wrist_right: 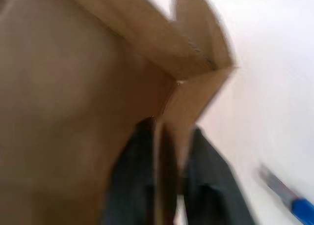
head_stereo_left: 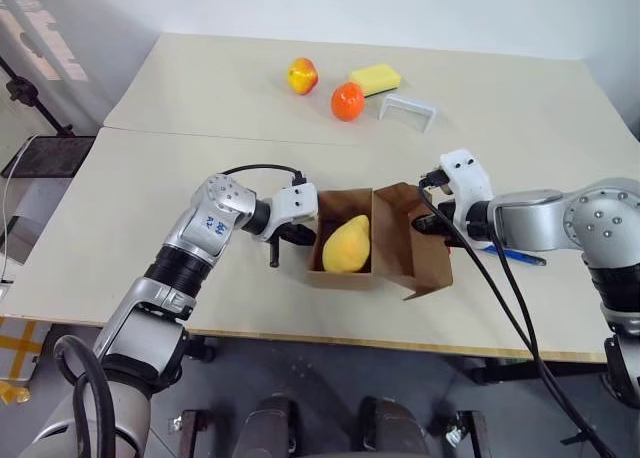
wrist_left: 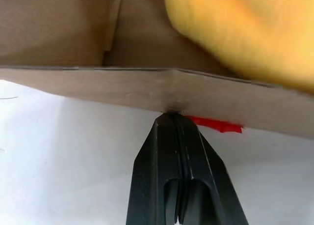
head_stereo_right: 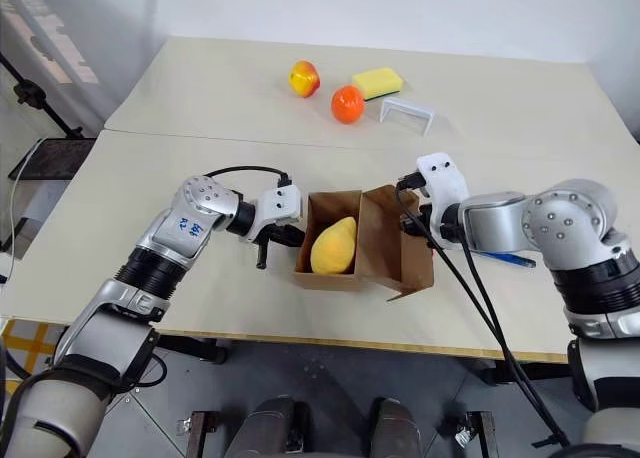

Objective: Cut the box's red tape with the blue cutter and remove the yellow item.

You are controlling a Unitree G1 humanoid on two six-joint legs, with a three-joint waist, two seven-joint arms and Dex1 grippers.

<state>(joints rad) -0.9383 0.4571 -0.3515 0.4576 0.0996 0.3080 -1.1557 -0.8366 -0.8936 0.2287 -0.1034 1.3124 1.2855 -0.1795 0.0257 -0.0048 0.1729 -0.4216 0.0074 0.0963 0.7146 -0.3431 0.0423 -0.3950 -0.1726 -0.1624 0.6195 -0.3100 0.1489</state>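
**Box open, yellow item still inside**

Left gripper (wrist_left: 172, 118) fingers pressed together, tips against the box (head_stereo_left: 345, 203) wall beside the red tape (wrist_left: 216, 125). Right gripper (wrist_right: 169, 136) fingers straddle a flap, parted. Yellow item (head_stereo_left: 347, 244) lies inside; brace both sides, then lift it straight out. Blue cutter (head_stereo_left: 515, 254) rests on the pale table (head_stereo_left: 150, 188).

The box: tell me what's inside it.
The box lies open with a yellow item inside. Its bulk hides the floor beneath it.
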